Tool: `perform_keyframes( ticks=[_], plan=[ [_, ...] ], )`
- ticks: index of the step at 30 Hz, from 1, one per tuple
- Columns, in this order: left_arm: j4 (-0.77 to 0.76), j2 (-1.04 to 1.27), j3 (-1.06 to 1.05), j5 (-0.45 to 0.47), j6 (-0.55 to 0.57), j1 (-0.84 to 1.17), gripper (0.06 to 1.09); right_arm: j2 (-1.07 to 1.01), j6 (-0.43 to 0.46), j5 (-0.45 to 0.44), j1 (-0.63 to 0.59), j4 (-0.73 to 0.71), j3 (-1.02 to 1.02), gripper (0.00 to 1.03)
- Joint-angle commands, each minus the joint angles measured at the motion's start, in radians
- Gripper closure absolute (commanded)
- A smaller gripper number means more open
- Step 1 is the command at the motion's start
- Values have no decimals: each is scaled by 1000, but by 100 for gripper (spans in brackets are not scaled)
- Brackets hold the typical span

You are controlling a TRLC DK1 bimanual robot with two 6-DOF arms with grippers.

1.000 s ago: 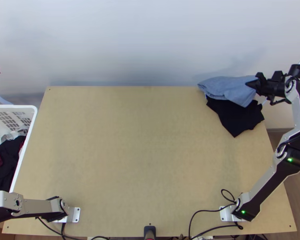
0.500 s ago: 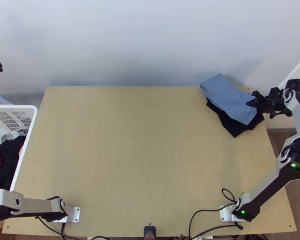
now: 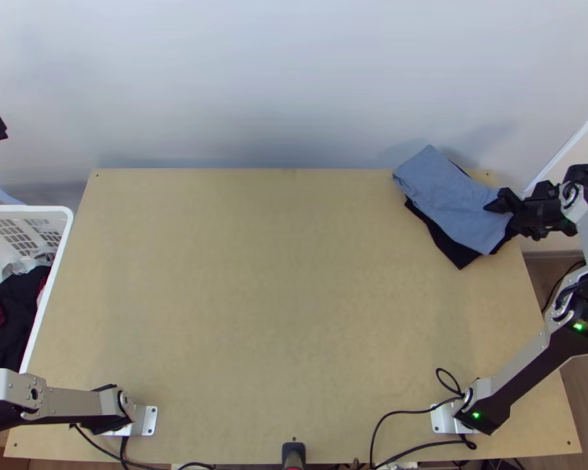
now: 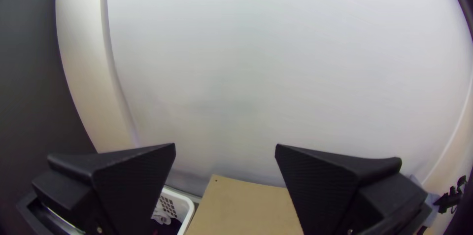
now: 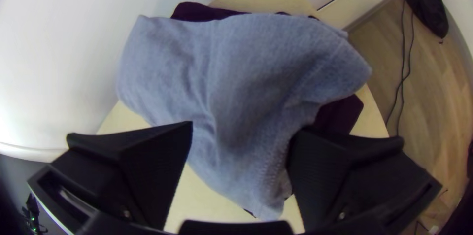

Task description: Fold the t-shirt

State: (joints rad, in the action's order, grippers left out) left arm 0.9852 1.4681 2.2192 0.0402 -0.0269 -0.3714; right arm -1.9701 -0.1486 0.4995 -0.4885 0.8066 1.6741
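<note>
Your blue-grey t-shirt (image 3: 448, 192), prob. the task's one, lies folded into a compact, slightly rumpled bundle on top of the dark cloth (image 3: 457, 251), at the far R corner of the counter (image 3: 278, 290) in the top view. Your R gripper (image 5: 241, 129) is right at the shirt's outer end, fingers wide apart, nothing pinched. Your L gripper (image 4: 225, 145) is also wide and empty, well off on the L side, beyond the basket (image 3: 52, 210) w/ more clothes (image 3: 18, 301) in it. Step in hand looks like placing/tidying on the pile, folding itself prob. done. Next: lift R gripper clear w/o dragging the fabric, then square the shirt over the dark cloth if you want it neater, & watch the overhanging end.
</note>
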Motion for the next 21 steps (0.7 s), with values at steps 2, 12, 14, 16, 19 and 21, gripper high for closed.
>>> perform_keyframes(
  ticks=[2, 12, 14, 16, 19, 21],
  plan=[
    [-14, 1, -6, 0, 4, 6, 10, 105, -2, -136, -33, -126, -47, 3],
    [-20, 0, -4, 0, 2, 5, 10, 323, 37, -378, 18, -501, -208, 3],
    [-20, -2, -4, 0, 2, 5, 10, 332, 34, -378, 51, -554, -234, 3],
    [-22, -3, -3, 0, 2, 5, 10, 318, 34, -378, 87, -566, -248, 3],
    [-25, -5, -3, 0, 2, -1, 10, 284, 9, -380, 133, -592, -266, 3],
    [-25, -3, -3, 0, 2, -6, 10, 246, -25, -383, 154, -593, -261, 3]
  ],
)
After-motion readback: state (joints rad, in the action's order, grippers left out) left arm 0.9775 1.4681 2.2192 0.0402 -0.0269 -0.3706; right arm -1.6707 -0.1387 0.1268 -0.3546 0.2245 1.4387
